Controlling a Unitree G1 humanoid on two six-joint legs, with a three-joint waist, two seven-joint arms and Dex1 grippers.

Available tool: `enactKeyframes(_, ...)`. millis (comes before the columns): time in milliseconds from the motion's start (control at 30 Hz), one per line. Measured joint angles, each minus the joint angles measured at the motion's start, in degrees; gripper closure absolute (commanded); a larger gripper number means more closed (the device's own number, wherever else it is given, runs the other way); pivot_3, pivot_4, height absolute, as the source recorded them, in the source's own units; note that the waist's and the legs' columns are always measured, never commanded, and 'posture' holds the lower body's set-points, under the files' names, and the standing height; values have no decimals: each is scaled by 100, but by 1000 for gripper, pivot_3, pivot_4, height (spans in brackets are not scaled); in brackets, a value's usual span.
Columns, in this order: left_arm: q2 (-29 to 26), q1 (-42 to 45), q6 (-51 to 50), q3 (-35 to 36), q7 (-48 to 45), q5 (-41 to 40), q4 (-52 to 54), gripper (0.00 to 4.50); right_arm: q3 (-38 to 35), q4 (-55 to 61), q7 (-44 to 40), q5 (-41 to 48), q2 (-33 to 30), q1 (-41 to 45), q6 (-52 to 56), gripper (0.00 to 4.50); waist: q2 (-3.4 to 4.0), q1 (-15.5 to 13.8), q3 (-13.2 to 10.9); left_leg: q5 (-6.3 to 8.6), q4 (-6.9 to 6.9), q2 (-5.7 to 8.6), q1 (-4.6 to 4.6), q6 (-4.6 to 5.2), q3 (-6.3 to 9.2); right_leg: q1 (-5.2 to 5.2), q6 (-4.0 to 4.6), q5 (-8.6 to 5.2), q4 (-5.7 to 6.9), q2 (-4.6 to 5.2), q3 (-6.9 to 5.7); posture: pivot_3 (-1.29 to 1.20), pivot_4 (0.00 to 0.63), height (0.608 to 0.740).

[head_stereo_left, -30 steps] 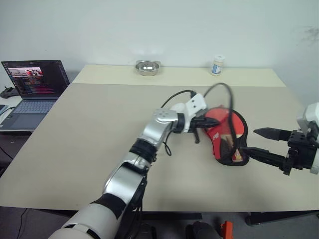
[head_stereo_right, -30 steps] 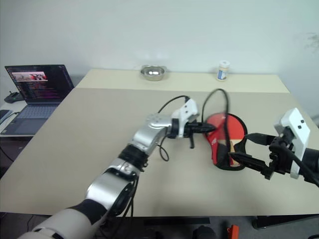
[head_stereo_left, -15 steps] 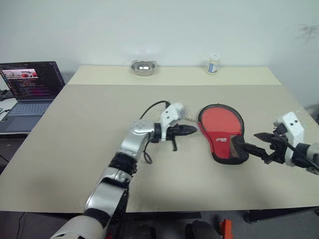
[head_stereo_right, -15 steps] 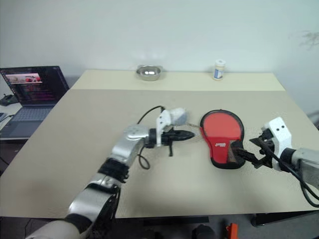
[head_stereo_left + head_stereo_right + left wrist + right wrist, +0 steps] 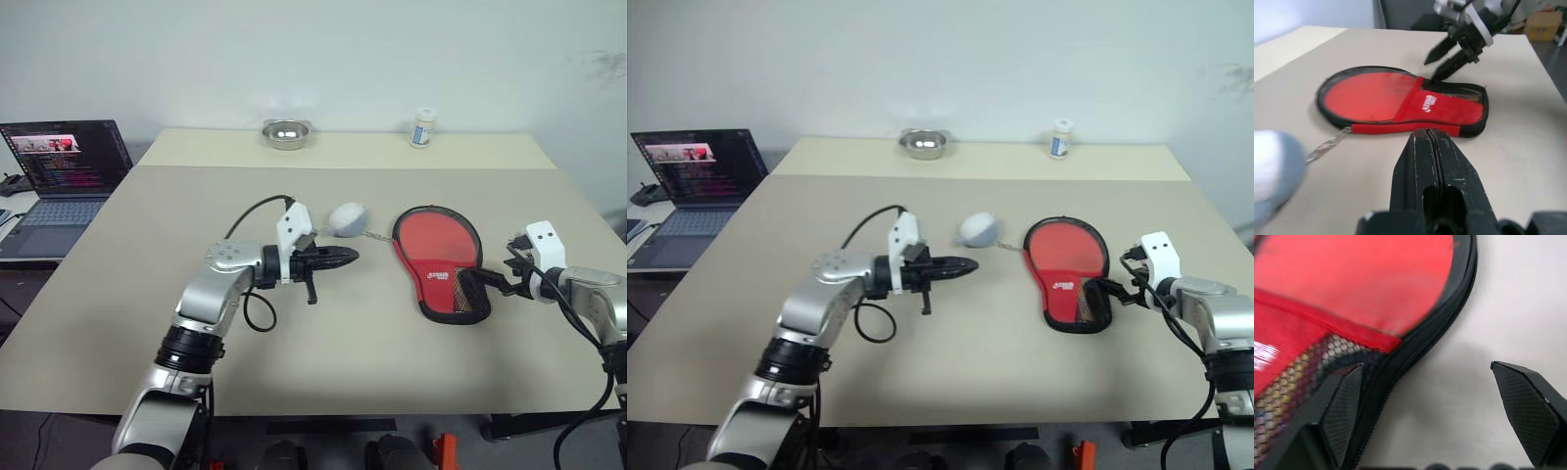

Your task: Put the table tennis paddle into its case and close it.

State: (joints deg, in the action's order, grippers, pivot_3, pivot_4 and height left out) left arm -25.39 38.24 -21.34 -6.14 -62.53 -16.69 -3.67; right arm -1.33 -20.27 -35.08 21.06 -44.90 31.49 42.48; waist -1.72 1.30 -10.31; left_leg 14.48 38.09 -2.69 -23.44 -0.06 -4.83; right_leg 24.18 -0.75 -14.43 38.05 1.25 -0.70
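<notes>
The case lies flat on the table right of centre, red side up, its black zip edging running all round. Light brown shows through its mesh pocket; the table tennis paddle is otherwise hidden. My left gripper is shut and empty, pointing at the case from a hand's width to its left; its tip faces the case. My right gripper is open at the case's narrow end. One finger is over the mesh corner, the other finger over bare table.
A grey-white soft ball on a thin chain lies between my left gripper and the case's round end. A metal bowl and a small white bottle stand at the table's far edge. An open laptop sits far left.
My left gripper has drawn back to the left, away from the case, and the ball on its chain now lies uncovered. My right gripper has dropped and moved in to the case's narrow end.
</notes>
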Motion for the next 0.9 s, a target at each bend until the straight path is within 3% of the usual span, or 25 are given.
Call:
enactKeyframes(300,-90,200,4,28,-13,-121,75,4479,30,-539,-505,-202,294,402,54,0,0,52,2,-3,-1,-6,15,-4,-3,-5,3,2,9,-4,3,0,150,740)
enactKeyframes(433,-152,213,19,25,-59,-121,75,4500,9,-658,-533,-235,378,505,214,923,-2,55,3,-6,-4,-9,32,-11,-5,-16,3,2,13,-8,5,0,150,740)
enactKeyframes(633,-375,224,18,22,-168,-121,76,4500,-101,-441,-636,-189,657,475,596,2965,-12,71,10,-6,-5,-14,58,-11,-5,-40,4,2,14,-10,7,0,150,740)
enactKeyframes(767,-804,166,-75,20,-557,-176,157,4500,-146,101,-658,-19,1100,446,1109,4312,-12,152,10,-11,-10,-32,59,-20,-5,-33,4,2,18,-10,10,0,150,740)
enactKeyframes(900,-991,73,-127,21,-844,-360,333,4500,-127,558,-601,82,1556,462,1445,4456,-12,185,10,-16,-12,-57,50,-29,-14,-12,6,1,31,-23,8,0,150,740)
